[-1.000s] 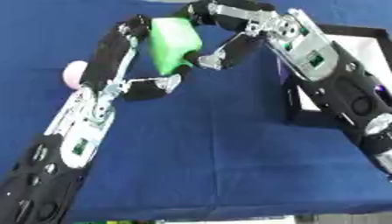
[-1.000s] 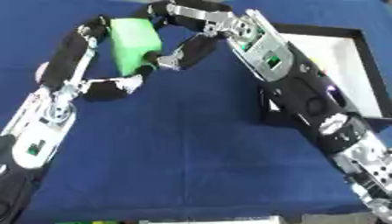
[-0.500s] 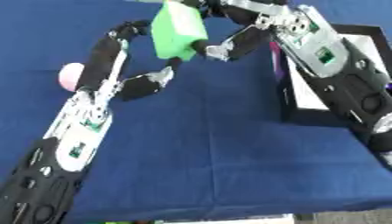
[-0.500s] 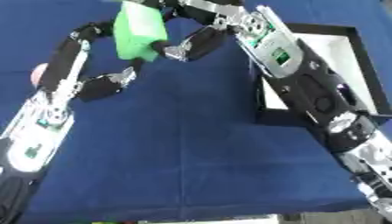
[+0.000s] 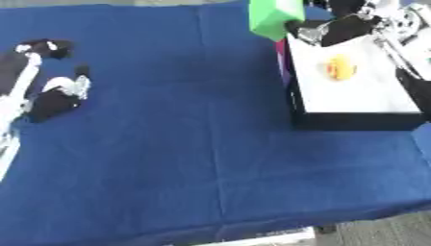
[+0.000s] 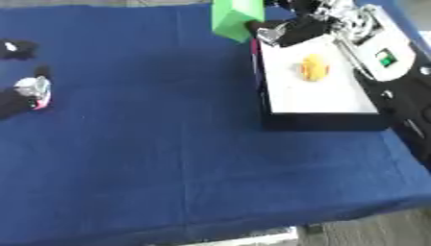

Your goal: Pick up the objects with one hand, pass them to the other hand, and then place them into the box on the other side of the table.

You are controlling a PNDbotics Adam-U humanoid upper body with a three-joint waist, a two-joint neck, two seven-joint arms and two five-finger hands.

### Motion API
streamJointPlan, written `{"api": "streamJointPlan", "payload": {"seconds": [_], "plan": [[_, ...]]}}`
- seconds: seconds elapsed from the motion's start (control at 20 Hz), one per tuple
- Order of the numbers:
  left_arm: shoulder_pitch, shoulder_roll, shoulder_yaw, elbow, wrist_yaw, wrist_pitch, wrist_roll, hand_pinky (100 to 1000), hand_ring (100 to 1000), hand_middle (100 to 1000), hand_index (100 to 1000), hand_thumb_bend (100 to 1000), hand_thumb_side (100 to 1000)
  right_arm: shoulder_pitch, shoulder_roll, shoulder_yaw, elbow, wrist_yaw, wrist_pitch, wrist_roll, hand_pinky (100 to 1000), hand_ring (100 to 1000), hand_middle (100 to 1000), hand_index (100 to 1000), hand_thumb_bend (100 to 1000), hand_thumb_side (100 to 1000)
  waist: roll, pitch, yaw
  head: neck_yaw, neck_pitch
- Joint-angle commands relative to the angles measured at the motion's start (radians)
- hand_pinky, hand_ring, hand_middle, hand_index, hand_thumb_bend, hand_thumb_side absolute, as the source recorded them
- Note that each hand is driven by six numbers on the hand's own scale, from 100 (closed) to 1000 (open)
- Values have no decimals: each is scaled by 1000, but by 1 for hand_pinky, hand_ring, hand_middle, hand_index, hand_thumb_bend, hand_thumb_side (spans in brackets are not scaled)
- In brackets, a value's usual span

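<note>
Blue tablecloth [image 5: 185, 158], black box [image 5: 353, 120] right

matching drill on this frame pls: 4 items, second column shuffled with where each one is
Items:
1. green block
2. yellow object
3. left hand
4. box

Places:
A. at the cloth's left edge
B. on the white floor inside the box
C. right side of the cloth
D. held by the right hand, near the box's far left corner

Pairs: 1-D, 2-B, 3-A, 4-C
</note>
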Motion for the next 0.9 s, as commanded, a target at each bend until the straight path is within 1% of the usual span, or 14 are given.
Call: {"api": "streamJointPlan", "payload": {"seconds": [0.05,0.2,0.3,0.4,0.45,0.5,0.55,0.65,0.7,0.75,0.8,0.85,0.9], "plan": [[2,106,53,-54,79,7,-63,875,767,690,842,100,618,57,-98,-84,-7,0,-24,-52,909,1000,762,725,106,201,2,-13,-4,-13,-16],[11,162,91,-57,121,22,-117,889,791,720,862,100,616,131,-127,-126,32,43,-62,-92,901,1000,766,731,117,232,5,-9,-7,-17,-24],[10,192,109,-50,129,20,-160,900,807,736,873,100,602,157,-135,-140,74,77,-84,-114,898,1000,773,741,116,236,9,-7,-7,-26,-32],[7,220,123,-32,136,14,-195,903,814,740,877,130,573,172,-136,-148,121,113,-111,-134,897,1000,788,759,107,229,13,-4,-6,-39,-42],[5,234,126,-23,135,9,-210,905,820,744,879,148,564,178,-137,-150,144,132,-127,-142,897,1000,800,776,100,187,14,-2,-5,-45,-47],[4,244,128,-15,132,3,-224,908,824,745,879,168,545,182,-137,-151,165,149,-143,-150,900,1000,814,795,128,215,15,-1,-5,-50,-51],[2,252,130,-6,132,-3,-237,909,825,745,879,175,535,185,-136,-152,186,164,-159,-156,906,1000,834,817,142,207,16,1,-4,-56,-56],[-3,264,134,7,133,-14,-259,914,830,747,882,204,535,189,-138,-150,228,195,-195,-155,912,1000,882,868,203,213,16,3,-2,-60,-64],[-6,268,136,10,132,-18,-267,916,833,749,884,222,535,191,-140,-148,246,213,-217,-149,918,1000,920,908,252,216,17,5,0,-60,-69],[-8,272,138,13,130,-24,-273,919,838,753,887,244,535,193,-140,-147,263,231,-238,-141,933,1000,968,964,310,205,17,5,1,-61,-72],[-10,276,138,15,126,-29,-280,921,841,756,890,253,537,193,-140,-146,278,247,-259,-131,942,1000,994,994,349,193,17,6,2,-60,-75],[-13,282,137,21,122,-35,-289,925,848,760,894,273,531,194,-141,-146,289,263,-280,-121,968,1000,1000,1000,423,164,17,7,3,-57,-76],[-16,288,137,30,119,-42,-301,929,852,762,893,287,528,194,-142,-148,297,279,-302,-112,984,1000,1000,1000,420,130,17,7,3,-53,-75]]}}
